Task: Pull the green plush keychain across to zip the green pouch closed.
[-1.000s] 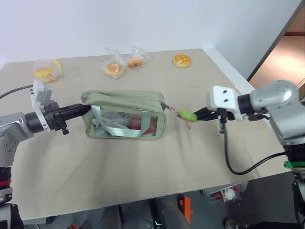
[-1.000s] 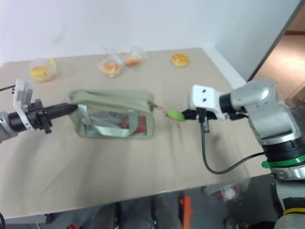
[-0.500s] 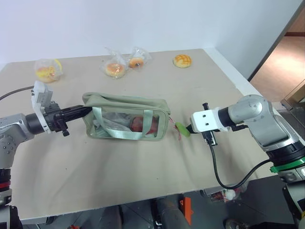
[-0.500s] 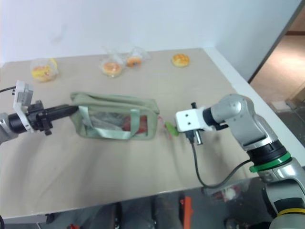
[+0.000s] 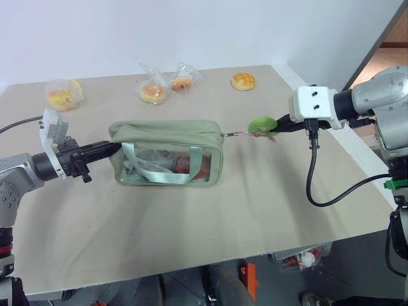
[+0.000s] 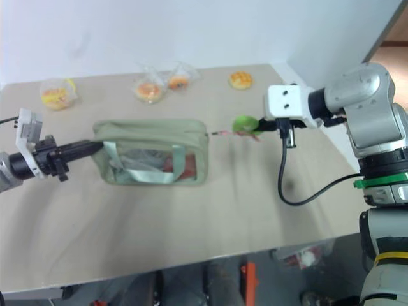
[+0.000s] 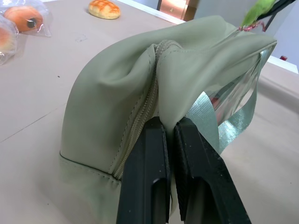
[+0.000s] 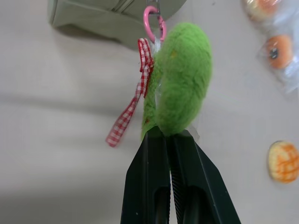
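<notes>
The green pouch stands in the middle of the table, its clear window toward me and its top zipper drawn across. My left gripper is shut on the fabric at the pouch's left end, its fingers pinching a fold beside the zipper. The green plush keychain hangs in the air to the right of the pouch, joined to its right end by a taut pink link. My right gripper is shut on the plush, a red checked ribbon dangling from it.
Bagged buns and a second one lie along the far edge, another bag at the far left and an unwrapped bun at the far right. The table's right edge runs under my right arm.
My right gripper dipped toward the pouch, then rose and moved right with the plush, drawing the link taut. The pouch's top sagged at its right end, then rose again. The left gripper stayed put.
</notes>
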